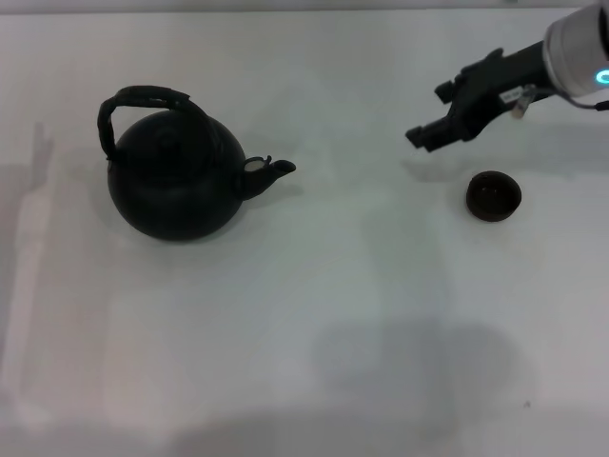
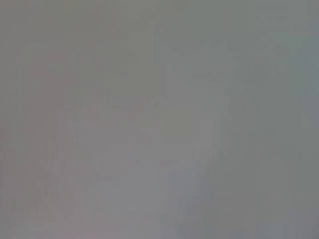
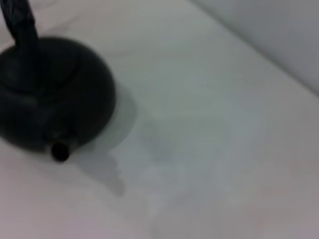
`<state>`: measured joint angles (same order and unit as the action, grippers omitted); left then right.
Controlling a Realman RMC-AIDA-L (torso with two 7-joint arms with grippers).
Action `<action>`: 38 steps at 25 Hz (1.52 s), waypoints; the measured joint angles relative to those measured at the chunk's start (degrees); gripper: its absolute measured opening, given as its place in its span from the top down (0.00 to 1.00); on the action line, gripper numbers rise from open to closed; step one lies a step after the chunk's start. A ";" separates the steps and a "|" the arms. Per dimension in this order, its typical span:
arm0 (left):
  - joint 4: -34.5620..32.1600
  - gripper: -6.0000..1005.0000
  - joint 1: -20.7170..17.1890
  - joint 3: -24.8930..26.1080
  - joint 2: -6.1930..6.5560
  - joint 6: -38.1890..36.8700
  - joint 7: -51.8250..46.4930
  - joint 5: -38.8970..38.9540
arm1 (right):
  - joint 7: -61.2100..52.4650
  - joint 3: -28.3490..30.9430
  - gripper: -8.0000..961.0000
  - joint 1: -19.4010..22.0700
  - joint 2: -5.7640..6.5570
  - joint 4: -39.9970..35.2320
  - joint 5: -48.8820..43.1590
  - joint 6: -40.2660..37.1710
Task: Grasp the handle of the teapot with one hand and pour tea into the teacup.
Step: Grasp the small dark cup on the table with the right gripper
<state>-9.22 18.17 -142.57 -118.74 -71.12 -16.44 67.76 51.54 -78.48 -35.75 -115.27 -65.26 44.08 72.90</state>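
While the teapot stands ungrasped near the worktop's far-left corner, handle free and teacup well apart toward the right edge, the right gripper hovers beyond the cup, jaws wide open and empty, with grasping and pouring judged undone.

A white table carries two things, both standing upright on its far half. The teapot, round and matte black, sits on the left with its short spout pointing right and its arched handle looping over the top; in the right wrist view the teapot rests on the same pale surface. The small dark teacup stands well apart on the right.
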 joint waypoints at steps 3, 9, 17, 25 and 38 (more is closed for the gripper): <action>0.00 0.23 0.02 0.03 -0.01 0.00 0.00 0.00 | -3.71 -3.63 0.20 -0.93 -0.06 -0.31 -3.61 0.82; 0.00 0.23 0.02 0.03 -0.08 0.01 0.00 0.00 | -9.29 -10.21 0.20 -1.66 -0.24 -0.46 -8.81 0.60; -0.25 0.23 0.03 0.00 -0.09 0.02 0.00 0.00 | -14.67 -14.44 0.21 -2.34 -0.41 -0.05 -13.71 0.98; -0.14 0.23 0.67 0.01 -0.07 0.02 0.00 0.00 | -15.51 -15.49 0.21 -2.34 -0.48 0.57 -14.94 1.08; 0.06 0.23 2.03 0.08 0.08 0.02 0.00 0.02 | -17.04 -16.25 0.22 -2.35 -0.48 2.15 -17.31 0.80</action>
<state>-9.16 20.20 -142.49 -118.65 -71.10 -16.44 67.79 34.51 -94.73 -38.10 -115.75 -63.10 26.77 73.70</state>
